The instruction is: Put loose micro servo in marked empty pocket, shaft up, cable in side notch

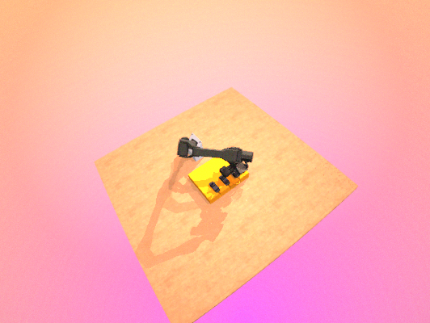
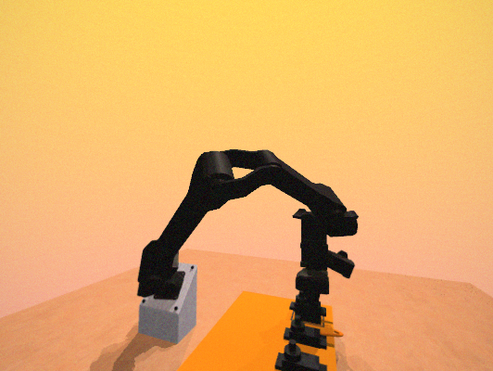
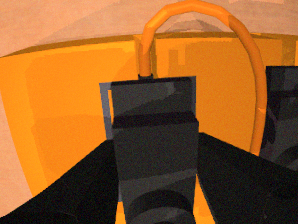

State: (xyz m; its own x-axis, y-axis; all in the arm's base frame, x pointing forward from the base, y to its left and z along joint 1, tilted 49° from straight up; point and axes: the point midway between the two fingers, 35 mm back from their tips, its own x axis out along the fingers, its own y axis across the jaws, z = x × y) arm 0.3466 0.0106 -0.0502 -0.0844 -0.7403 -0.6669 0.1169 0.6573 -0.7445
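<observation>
The loose micro servo (image 2: 313, 313) (image 3: 155, 147) is a dark block, held with its output shaft up. My gripper (image 3: 154, 147) is shut on it, one finger on each side. The servo is low over the marked pocket and covers most of it; a strip of the pocket's grey outline (image 3: 105, 107) shows at the servo's left. Whether the ears touch the deck (image 1: 206, 174) (image 2: 241, 329) (image 3: 60, 75) cannot be told. The orange cable (image 2: 334, 332) (image 3: 192, 6) leaves the servo's far end over the side notch, arches past the deck's edge and bends back right.
Two similar servos sit in the deck in a row beside the pocket, the nearer one (image 1: 224, 180) (image 2: 306, 336) (image 3: 284, 115) and the farther one (image 1: 214, 186) (image 2: 301, 362). The arm's grey base (image 1: 196, 142) (image 2: 159, 322) stands behind the deck on the wooden table (image 1: 275, 206).
</observation>
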